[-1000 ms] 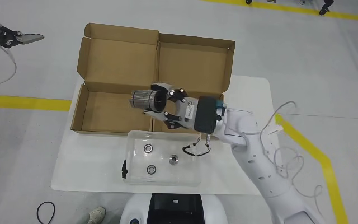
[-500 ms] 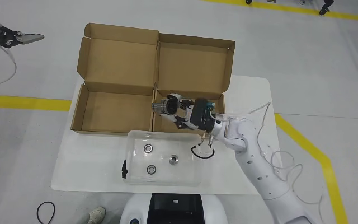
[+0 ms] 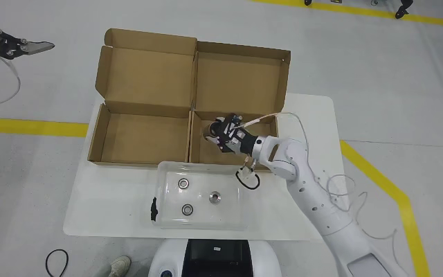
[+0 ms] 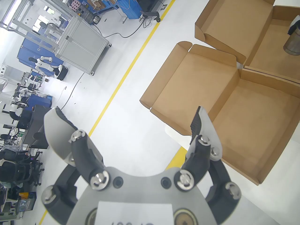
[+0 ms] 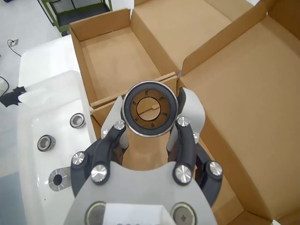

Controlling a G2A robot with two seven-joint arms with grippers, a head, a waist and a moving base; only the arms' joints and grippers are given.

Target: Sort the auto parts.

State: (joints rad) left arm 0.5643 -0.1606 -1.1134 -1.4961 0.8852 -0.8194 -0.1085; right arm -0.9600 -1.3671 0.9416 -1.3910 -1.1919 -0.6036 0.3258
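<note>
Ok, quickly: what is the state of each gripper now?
Left gripper: open, holding nothing.
Right gripper: closed on the cylindrical metal part.

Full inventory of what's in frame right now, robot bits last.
table: 1, white, under everything
left box: 1, brown cardboard, open, table's far side
right box: 1, brown cardboard, open, beside the left box
bin: 1, clear plastic, table's near side, in front of the boxes
bearings: 2, metal, in the bin
flat disc: 1, metal with a centre hole, in the bin
black scrap: 1, at the bin's left end
cylindrical part: 1, grey metal with a black end ring, over the right box
right gripper: shut on the cylindrical part
left gripper: open, holding nothing, over the floor
</note>
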